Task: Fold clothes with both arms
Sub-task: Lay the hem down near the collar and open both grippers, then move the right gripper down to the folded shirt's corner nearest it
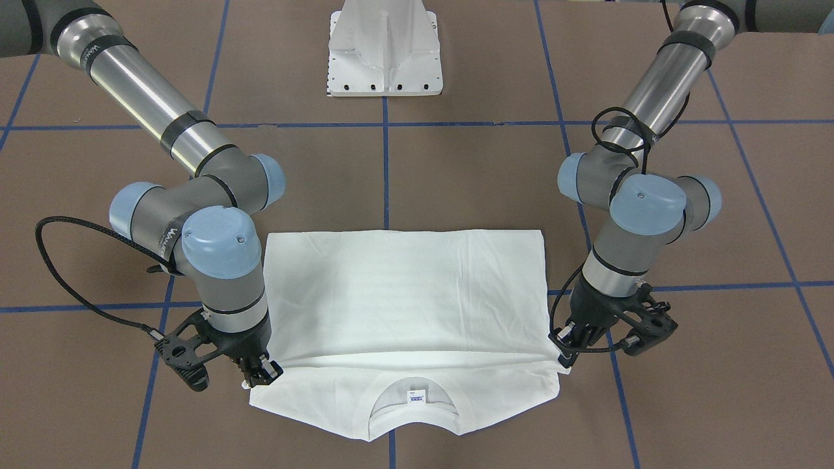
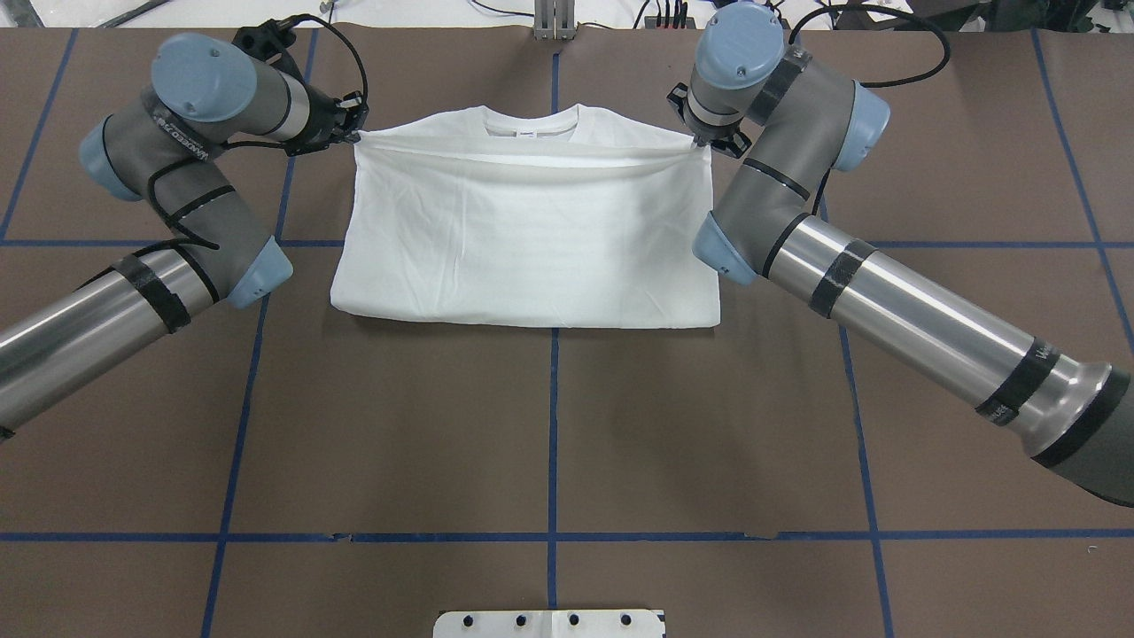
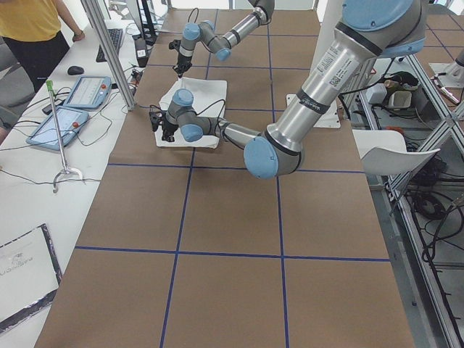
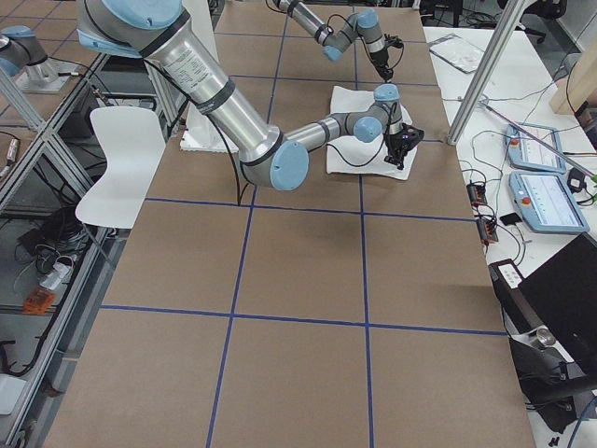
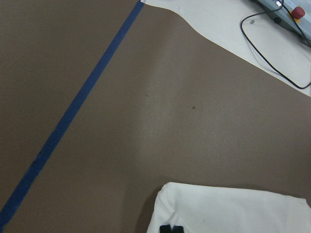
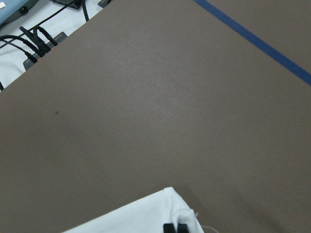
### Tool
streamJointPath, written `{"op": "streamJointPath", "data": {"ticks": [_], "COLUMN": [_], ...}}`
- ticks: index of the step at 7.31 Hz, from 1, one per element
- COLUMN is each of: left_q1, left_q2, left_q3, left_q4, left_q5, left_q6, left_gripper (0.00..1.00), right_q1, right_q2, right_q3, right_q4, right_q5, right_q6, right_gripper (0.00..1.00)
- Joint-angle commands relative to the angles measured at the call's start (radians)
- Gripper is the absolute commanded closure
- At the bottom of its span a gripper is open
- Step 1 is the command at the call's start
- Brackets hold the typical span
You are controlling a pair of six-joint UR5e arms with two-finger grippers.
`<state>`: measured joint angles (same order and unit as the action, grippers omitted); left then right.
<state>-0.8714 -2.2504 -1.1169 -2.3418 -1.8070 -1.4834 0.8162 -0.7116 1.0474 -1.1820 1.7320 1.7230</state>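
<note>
The white shirt (image 1: 404,299) lies flat on the brown table, its lower half folded over toward the collar (image 1: 412,397), where the neck label shows. The folded edge (image 2: 532,152) stops just short of the collar. My left gripper (image 2: 357,133) is shut on one corner of that edge, and the left wrist view shows its fingertips (image 5: 171,228) pinching white cloth (image 5: 233,208). At the opposite corner my right gripper (image 2: 702,140) is shut on the shirt as well, its fingertips (image 6: 176,227) on the fabric (image 6: 136,218). Both hold the edge low over the shoulders.
The white pedestal base (image 1: 384,55) stands at the robot's side of the table. Blue tape lines (image 2: 554,425) cross the brown surface. Cables (image 6: 39,41) and control tablets (image 3: 72,105) lie on a white bench past the far edge, where a person (image 3: 29,29) stands.
</note>
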Motion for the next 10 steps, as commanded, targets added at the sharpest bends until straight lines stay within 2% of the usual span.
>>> {"op": "streamJointPath", "data": {"ticks": [1, 2, 4, 5, 6, 7, 8, 10], "left_q1": [0.002, 0.0, -0.014, -0.041, -0.047, -0.052, -0.052, -0.052], "left_q2": [-0.015, -0.012, -0.012, -0.012, -0.011, -0.008, -0.003, 0.012], "left_q3": [0.029, 0.029, 0.032, 0.032, 0.029, 0.025, 0.025, 0.025], "left_q4": [-0.004, -0.016, -0.024, -0.036, -0.036, -0.037, -0.04, -0.079], "left_q5": [0.0, -0.002, -0.002, -0.011, -0.011, -0.011, -0.011, -0.009], "left_q6": [0.0, 0.0, 0.026, 0.052, 0.058, 0.058, 0.063, 0.063], "left_gripper": [0.71, 0.68, 0.68, 0.69, 0.69, 0.69, 0.68, 0.68], "right_q1": [0.0, 0.0, 0.012, 0.015, 0.009, -0.027, -0.085, -0.184], "right_q2": [0.014, 0.017, 0.018, 0.009, -0.04, -0.168, -0.278, -0.414], "right_q3": [-0.003, -0.004, 0.0, 0.043, 0.131, 0.289, 0.441, 0.608], "right_q4": [0.004, 0.004, 0.005, 0.005, 0.001, 0.005, 0.001, -0.005], "right_q5": [0.003, 0.004, 0.017, 0.046, 0.053, 0.085, 0.081, 0.048], "right_q6": [0.001, 0.0, 0.003, 0.013, 0.042, 0.085, 0.134, 0.251], "right_gripper": [0.67, 0.58, 0.54, 0.51, 0.45, 0.42, 0.36, 0.35]}}
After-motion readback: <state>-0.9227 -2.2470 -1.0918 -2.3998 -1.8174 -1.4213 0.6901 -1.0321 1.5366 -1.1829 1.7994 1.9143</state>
